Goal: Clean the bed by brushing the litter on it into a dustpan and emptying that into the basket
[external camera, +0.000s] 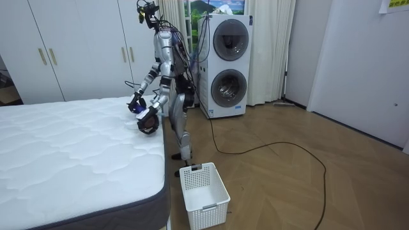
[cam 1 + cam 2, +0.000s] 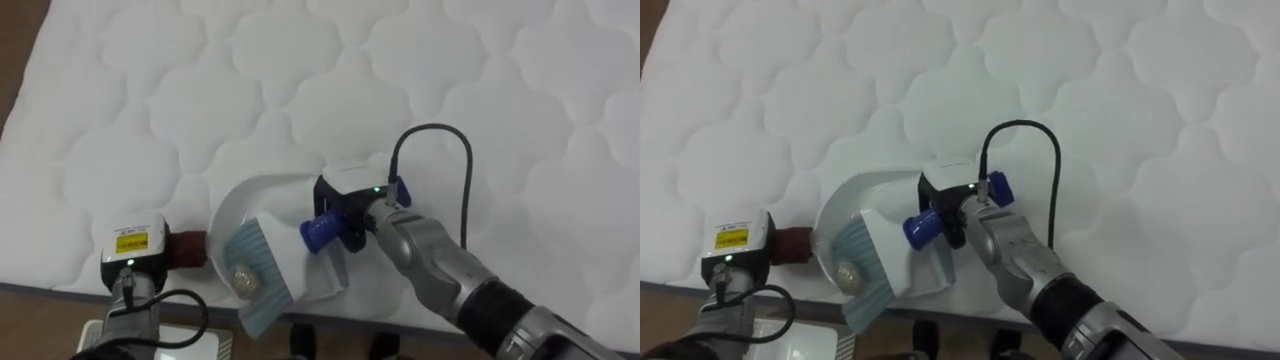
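I stand at the corner of the white quilted bed [image 2: 300, 90]. A white dustpan [image 2: 240, 205] lies at the mattress's near edge, its reddish handle [image 2: 187, 248] in my left hand [image 2: 135, 255]. My right hand [image 2: 345, 215] is shut on the blue handle [image 2: 318, 232] of a hand brush. The brush's pale blue bristles [image 2: 262, 270] sit in the pan. A small greyish crumpled wad [image 2: 243, 277] lies in the pan against the bristles. In the room view both hands [image 1: 144, 114] are low over the bed's corner.
A white slatted basket [image 1: 203, 193] stands on the wooden floor by the bed's corner, just beside my feet. Two stacked washing machines [image 1: 223, 64] are behind me, and white wardrobes [image 1: 70, 45] are beyond the bed. The mattress edge [image 2: 60, 285] runs along the bottom of the eye views.
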### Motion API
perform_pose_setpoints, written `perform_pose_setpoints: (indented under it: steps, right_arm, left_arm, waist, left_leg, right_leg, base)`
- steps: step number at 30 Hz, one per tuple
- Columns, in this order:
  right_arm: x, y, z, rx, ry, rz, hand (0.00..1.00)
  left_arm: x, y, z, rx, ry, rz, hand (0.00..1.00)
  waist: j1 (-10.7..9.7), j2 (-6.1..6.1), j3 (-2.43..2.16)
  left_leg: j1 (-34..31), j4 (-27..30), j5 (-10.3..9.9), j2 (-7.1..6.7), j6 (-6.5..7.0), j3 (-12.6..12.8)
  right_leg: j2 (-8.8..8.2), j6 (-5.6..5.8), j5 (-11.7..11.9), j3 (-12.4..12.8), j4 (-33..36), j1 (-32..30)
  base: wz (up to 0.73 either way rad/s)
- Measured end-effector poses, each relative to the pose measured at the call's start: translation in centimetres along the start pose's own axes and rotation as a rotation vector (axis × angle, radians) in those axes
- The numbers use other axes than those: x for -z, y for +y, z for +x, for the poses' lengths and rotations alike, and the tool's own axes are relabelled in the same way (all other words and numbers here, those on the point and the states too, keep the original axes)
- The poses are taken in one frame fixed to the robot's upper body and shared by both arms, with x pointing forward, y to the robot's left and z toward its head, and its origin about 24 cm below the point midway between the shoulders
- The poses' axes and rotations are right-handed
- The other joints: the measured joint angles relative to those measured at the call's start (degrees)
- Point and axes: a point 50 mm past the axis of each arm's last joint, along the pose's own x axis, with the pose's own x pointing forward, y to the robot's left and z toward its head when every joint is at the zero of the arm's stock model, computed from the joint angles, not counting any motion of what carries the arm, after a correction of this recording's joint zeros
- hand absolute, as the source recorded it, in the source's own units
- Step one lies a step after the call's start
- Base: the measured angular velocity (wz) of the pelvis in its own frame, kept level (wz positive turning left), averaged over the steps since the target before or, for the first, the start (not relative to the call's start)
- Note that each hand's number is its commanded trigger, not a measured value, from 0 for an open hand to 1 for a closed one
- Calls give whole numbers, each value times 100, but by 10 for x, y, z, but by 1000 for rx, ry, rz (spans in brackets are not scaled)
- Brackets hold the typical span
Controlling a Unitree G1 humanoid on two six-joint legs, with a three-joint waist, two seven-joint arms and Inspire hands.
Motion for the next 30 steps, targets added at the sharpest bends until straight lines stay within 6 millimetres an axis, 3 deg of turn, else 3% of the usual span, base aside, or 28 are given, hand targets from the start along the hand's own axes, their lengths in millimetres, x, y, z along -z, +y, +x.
perform_pose_setpoints:
  steps: [6,22,30]
  right_arm:
    - [17,15,-9,5,43,19,100]
    - [32,20,-18,66,70,-22,100]
    - [64,35,-35,87,158,-9,100]
  left_arm:
    - [-1,0,0,-7,-6,-4,100]
    - [0,3,1,-38,-22,16,100]
    - [11,0,-2,-40,-7,39,100]
  waist:
    - [-32,-4,-3]
    - [-59,-13,-16]
    - [-199,-62,-46]
  left_leg:
    - [-55,84,-26,-13,20,-34]
    - [-196,562,-169,3,86,-56]
    - [-176,571,-169,3,86,-66]
  right_leg:
    - [-31,12,-9,-37,21,-10]
    - [-88,32,-40,-39,212,-20]
    - [-90,33,-40,-40,227,28]
  base:
    - [3]
    - [0]
    - [1]
